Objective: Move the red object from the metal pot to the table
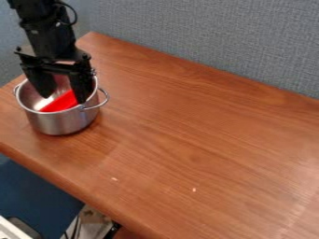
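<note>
Your pot (60,119) sits near the table's (200,140) rounded edge at nine o'clock, with bare wood stretching from two to five o'clock. Your gripper (65,86) stands wide open over the pot, holding nothing. Shiny round steel surrounds the smooth red block (59,102) inside; the wood is grained, the wall (212,37) woven-looking. Black fingers partly hide the block and the pot's rim.

- Red object (59,102): bright red, elongated, flat; inside the metal pot, tilted, partly hidden by the gripper.
- Metal pot (59,121): shiny silver, round, straight-sided, upright on the table, near its nine o'clock edge; one small handle points toward three o'clock.
- Table (200,140): reddish-brown wood, visible grain.
</note>
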